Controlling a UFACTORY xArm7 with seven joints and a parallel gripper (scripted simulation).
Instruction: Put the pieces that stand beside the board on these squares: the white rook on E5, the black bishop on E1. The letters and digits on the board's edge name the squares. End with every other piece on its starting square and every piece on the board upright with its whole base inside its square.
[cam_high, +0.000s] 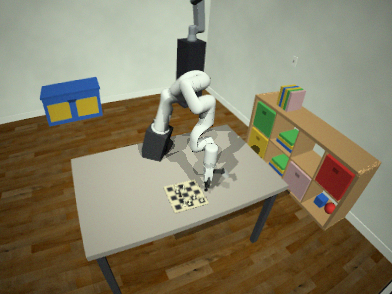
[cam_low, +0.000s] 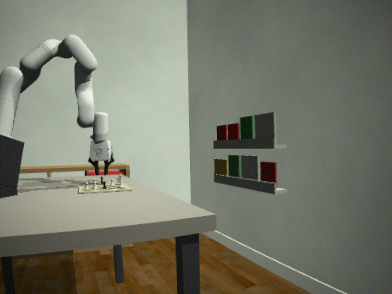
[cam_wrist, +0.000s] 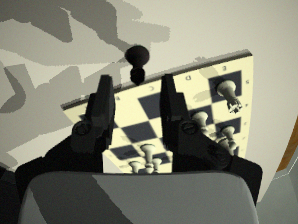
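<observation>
The black bishop (cam_wrist: 137, 63) stands upright just beside the board's (cam_wrist: 200, 70) edge.

Stood on a brown wood floor (cam_high: 50, 165): grey table (cam_high: 120, 220), blue cabinet (cam_high: 70, 88), cube shelf (cam_high: 320, 131) past its right edge.
</observation>
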